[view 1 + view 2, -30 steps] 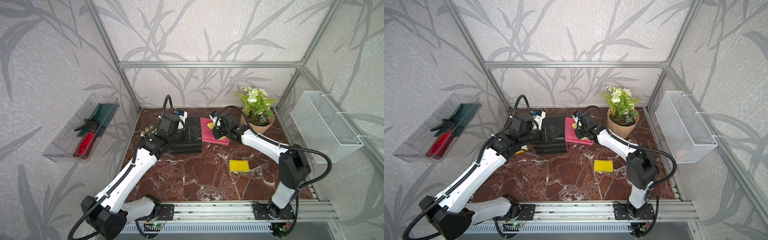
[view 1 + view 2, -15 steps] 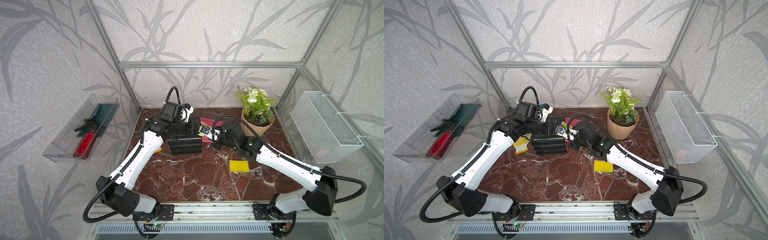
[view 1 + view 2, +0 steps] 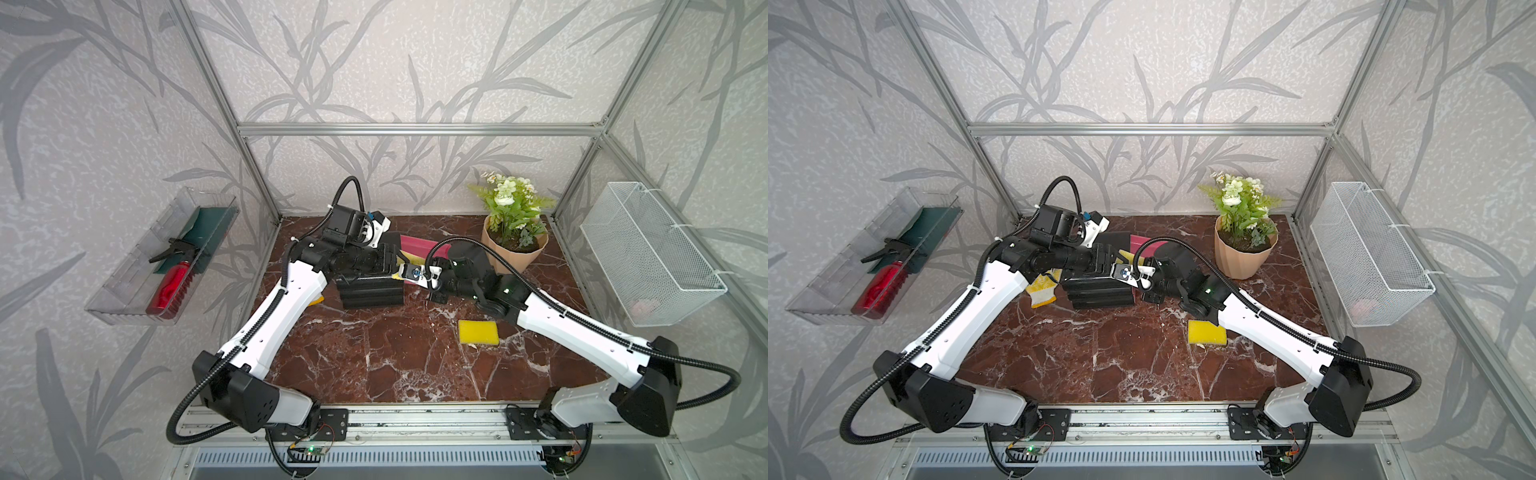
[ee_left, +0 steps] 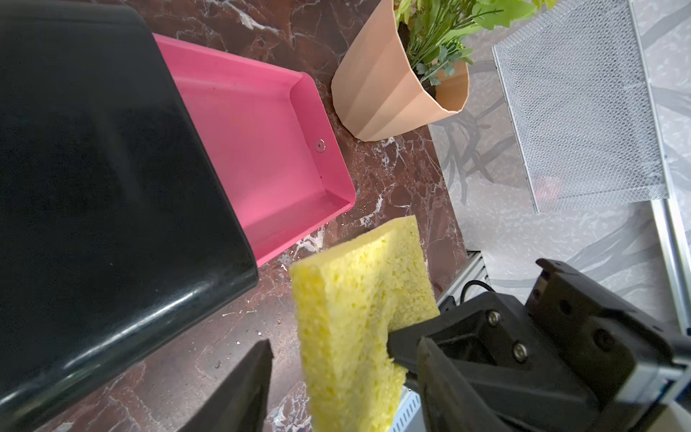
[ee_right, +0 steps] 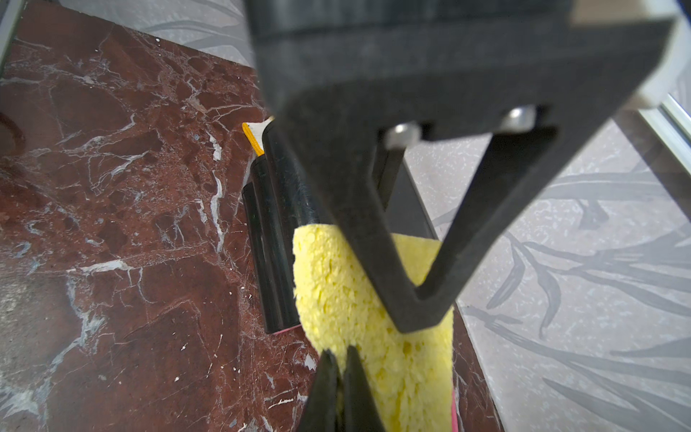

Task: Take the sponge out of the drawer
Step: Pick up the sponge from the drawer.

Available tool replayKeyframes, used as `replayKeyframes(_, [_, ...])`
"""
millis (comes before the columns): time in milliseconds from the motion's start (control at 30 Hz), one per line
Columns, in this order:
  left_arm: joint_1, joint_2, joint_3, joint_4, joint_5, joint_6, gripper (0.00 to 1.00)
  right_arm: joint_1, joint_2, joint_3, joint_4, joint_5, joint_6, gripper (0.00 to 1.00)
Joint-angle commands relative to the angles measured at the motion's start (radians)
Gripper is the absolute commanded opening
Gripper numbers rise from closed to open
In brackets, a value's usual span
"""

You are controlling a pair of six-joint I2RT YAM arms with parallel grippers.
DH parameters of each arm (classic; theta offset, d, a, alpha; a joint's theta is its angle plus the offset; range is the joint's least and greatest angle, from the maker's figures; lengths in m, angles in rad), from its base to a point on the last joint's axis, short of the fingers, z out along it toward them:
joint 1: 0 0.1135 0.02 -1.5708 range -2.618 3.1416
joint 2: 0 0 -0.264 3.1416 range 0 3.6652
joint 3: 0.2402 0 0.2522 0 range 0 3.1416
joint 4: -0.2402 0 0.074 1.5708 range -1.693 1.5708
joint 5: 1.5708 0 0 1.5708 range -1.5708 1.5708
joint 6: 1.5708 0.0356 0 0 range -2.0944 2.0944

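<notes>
**Sponge held on edge beside the open drawer.** The sponge [image 4: 355, 318] is out of the pink drawer [image 4: 261, 131]. The drawer stands pulled out of the black cabinet [image 4: 93, 168], and the left wrist view shows its floor bare. I hold the sponge upright in the air above the desk [image 3: 374, 353], just beside the cabinet's front corner and touching neither.

My right jaws are clenched on one thin edge of the sponge. In the right wrist view their fingertips [image 5: 323, 389] stand almost together against the foam. I judge that this edge pinch is what leaves the broad faces free.

My left jaws are released and stand astride that free part. One finger [image 4: 239, 385] is apart from the sponge's face, with desk showing in the gap. The other finger is mixed up with my right jaws in that view, so I cannot tell whether it touches.

I read this as a pass from right to left. The foam is soft, so it may bend if the left jaws close off-centre.

A second sponge [image 3: 478, 332] lies flat on the desk, well apart from the cabinet.
</notes>
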Motion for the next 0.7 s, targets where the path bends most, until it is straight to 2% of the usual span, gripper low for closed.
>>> replayKeyframes(0, [0.002,0.011,0.038,-0.049,0.022,0.036,0.56,0.007,0.013,0.047,-0.025,-0.02,-0.032,0.07])
replayKeyframes(167, [0.001,0.012,0.019,-0.044,0.039,0.025,0.52,0.011,0.028,0.066,-0.012,-0.035,-0.039,0.07])
replayKeyframes(267, [0.002,0.01,0.012,-0.039,0.041,0.02,0.42,0.015,0.042,0.08,-0.03,-0.034,-0.049,0.06])
replayKeyframes(467, [0.001,0.012,0.015,-0.051,0.025,0.03,0.4,0.019,0.044,0.08,-0.044,-0.025,-0.057,0.06])
replayKeyframes(600, [0.001,0.016,0.008,-0.056,0.029,0.034,0.29,0.019,0.045,0.084,-0.054,-0.022,-0.06,0.06])
replayKeyframes(667, [0.002,0.017,0.008,-0.063,0.02,0.038,0.27,0.019,0.047,0.083,-0.055,-0.021,-0.061,0.06])
